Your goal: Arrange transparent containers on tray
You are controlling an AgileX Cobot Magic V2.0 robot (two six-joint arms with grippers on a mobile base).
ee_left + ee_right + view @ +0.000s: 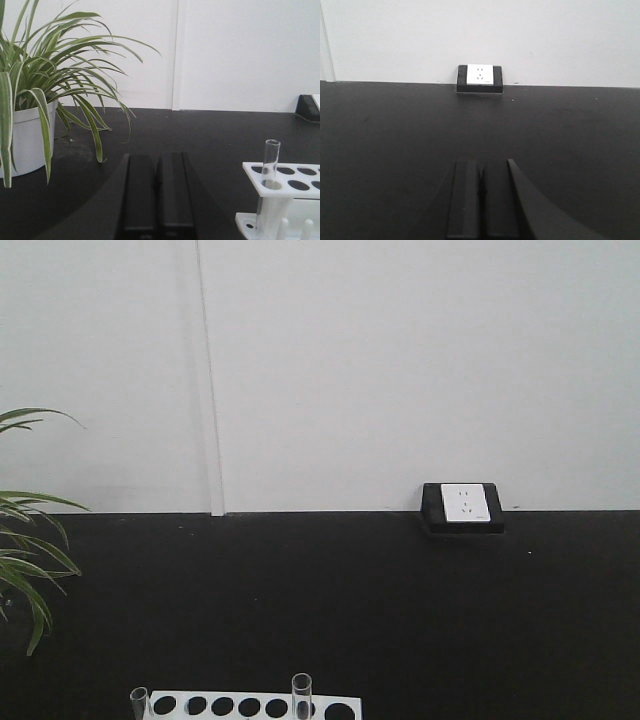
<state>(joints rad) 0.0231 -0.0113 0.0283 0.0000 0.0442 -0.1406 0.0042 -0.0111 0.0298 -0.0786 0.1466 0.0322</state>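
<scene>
"While I am looking down the left wrist camera, I am seeing the left gripper (157, 161) with its two black fingers pressed flat together and nothing between them. The right gripper (481, 166) is showing the same on its own camera: fingers closed on each other, empty, hanging over the bare black table (560, 130)."

"Where are the tubes sitting?"

"One test tube (270, 161) is standing upright in a corner hole of the white rack (287, 187), just ahead and to the right of the left gripper. The front camera is picking up two of them standing in that rack."

"How are you expecting it to handle?"

"I am judging it light, stiff, smooth enough to slip, and easy to crack. I am planning to spread the fingers, pinch the bare length between the rack plate and the rim, squeeze gently and lift straight up so the glass is not levering against the hole."

"Anything beyond?"

"A potted plant (30, 100) is spreading over the table's left side, and a wall socket (480, 75) is sitting at the far edge against the white wall. The tray is not appearing in any view."
</scene>
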